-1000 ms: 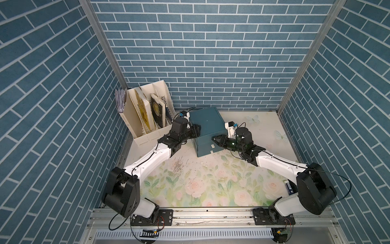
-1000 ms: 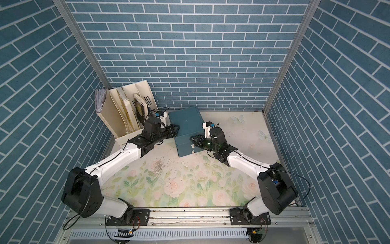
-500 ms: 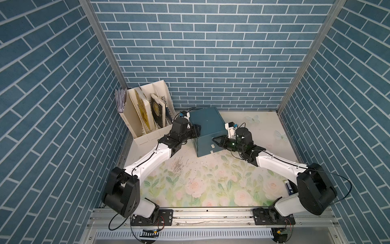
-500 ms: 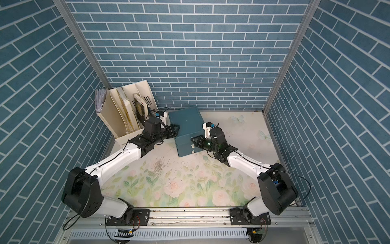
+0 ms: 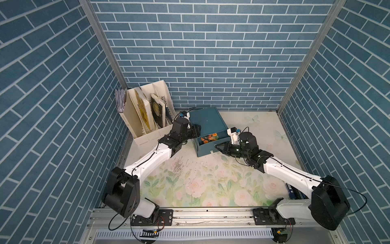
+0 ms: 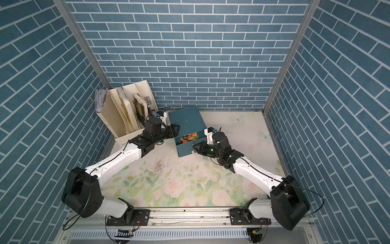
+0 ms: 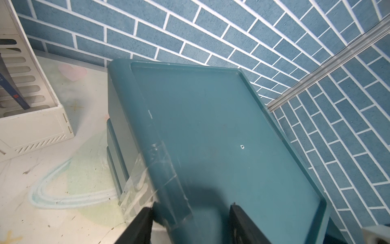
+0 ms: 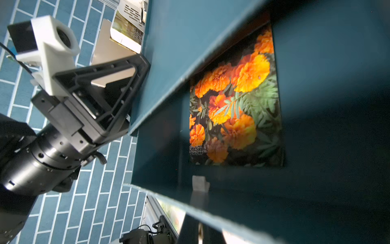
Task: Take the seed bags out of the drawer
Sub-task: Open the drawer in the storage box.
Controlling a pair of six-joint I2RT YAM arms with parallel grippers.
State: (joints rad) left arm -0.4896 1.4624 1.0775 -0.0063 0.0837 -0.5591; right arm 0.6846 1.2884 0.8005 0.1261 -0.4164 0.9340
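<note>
The teal drawer box (image 5: 207, 120) (image 6: 186, 120) (image 7: 211, 126) stands at the back of the floral mat. Its drawer (image 5: 207, 149) (image 6: 185, 150) is partly out toward the front. Inside lies one seed bag (image 5: 209, 138) (image 6: 188, 137) (image 8: 236, 105), dark with orange blooms; the box top hides the rest of the inside. My right gripper (image 5: 217, 146) (image 6: 195, 146) (image 8: 199, 230) is shut on the white pull tab (image 8: 199, 182) at the drawer's front wall. My left gripper (image 5: 196, 132) (image 6: 175, 131) (image 7: 191, 209) clamps the box's upper left edge.
A cream file holder (image 5: 147, 118) (image 6: 126, 112) (image 7: 31, 118) with upright books stands just left of the box, close behind my left arm. Brick walls close in the back and both sides. Small dry scraps (image 5: 179, 166) lie on the mat (image 5: 200, 183). A dark blue object (image 5: 292, 191) lies under my right arm.
My right gripper's jaws have closed on the tab and drawn back a little toward the front, and the drawer has come out, showing the orange packet. The left arm has stayed put.
</note>
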